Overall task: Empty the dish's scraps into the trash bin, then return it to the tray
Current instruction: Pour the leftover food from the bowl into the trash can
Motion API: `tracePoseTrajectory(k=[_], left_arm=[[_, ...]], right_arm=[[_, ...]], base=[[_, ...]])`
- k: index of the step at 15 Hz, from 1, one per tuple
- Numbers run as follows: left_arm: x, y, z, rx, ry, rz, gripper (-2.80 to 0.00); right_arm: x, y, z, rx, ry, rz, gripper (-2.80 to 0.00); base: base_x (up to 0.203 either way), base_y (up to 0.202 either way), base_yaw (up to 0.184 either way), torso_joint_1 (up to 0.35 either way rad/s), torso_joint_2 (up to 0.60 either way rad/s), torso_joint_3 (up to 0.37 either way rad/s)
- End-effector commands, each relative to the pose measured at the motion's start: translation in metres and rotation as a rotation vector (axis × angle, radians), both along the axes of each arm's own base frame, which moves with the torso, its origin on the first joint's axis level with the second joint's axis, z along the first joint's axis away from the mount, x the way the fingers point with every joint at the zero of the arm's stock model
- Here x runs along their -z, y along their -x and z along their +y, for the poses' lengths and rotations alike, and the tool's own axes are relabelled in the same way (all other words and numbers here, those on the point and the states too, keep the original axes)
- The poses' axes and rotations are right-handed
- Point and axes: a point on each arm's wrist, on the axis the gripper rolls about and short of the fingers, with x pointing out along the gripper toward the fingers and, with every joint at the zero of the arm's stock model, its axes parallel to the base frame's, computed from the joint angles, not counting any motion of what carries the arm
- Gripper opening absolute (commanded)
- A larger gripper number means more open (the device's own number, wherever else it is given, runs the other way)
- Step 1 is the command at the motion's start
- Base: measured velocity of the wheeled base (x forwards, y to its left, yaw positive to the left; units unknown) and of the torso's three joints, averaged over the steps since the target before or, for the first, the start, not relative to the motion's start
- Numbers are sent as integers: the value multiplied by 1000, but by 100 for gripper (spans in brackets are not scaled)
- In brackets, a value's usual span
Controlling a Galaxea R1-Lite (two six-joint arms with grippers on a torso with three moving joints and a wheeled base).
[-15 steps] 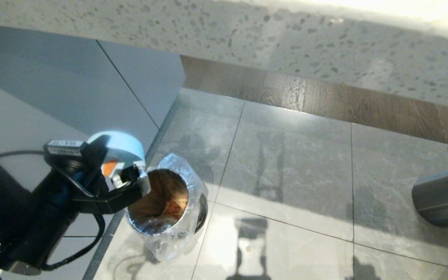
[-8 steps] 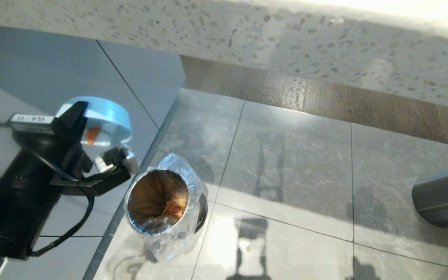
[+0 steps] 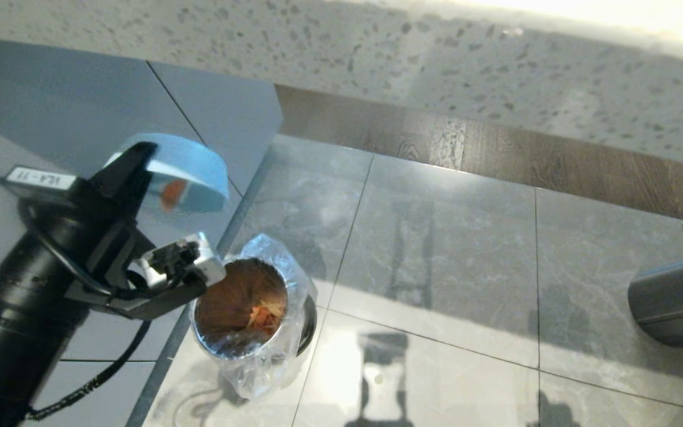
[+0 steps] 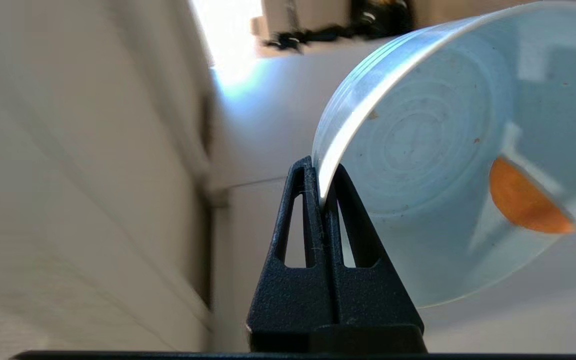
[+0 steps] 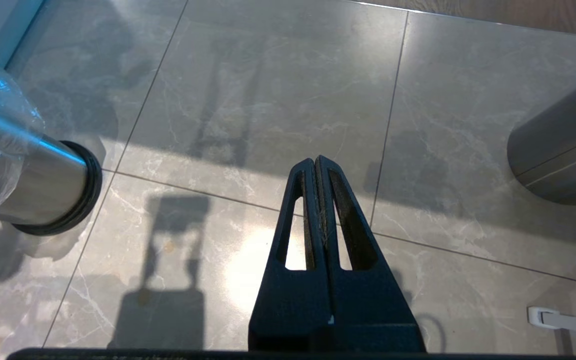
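My left gripper (image 3: 140,155) is shut on the rim of the light-blue dish (image 3: 190,166) and holds it tilted in the air, above and to the left of the trash bin (image 3: 246,350). In the left wrist view the jaws of the left gripper (image 4: 320,182) pinch the rim of the dish (image 4: 433,150), and one orange scrap (image 4: 523,205) clings inside it. Orange and pale scraps (image 3: 263,314) lie in the lined metal bin. My right gripper (image 5: 316,162) hangs shut and empty over the floor tiles, with the trash bin (image 5: 38,185) off to its side. The tray is out of view.
A grey cabinet face (image 3: 80,118) stands behind the left arm, right beside the trash bin. A larger dark-grey bin (image 3: 673,302) sits at the right edge, seen also as the dark-grey bin (image 5: 563,155) near the right gripper. Grey floor tiles (image 3: 436,267) spread between them.
The left gripper has lifted the dish up and away from the trash bin's rim, first leftward, then slightly back right. One orange scrap stays in the dish. The right arm has not moved.
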Motion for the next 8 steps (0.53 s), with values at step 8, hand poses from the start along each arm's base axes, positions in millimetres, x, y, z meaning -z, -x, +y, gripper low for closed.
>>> tracePoseTrajectory(k=[8], left_arm=[[1, 30, -8, 120, 1, -30, -280]], right_arm=[[0, 0, 0, 0, 0, 0, -280]], base=[[0, 0, 0, 0, 0, 0]])
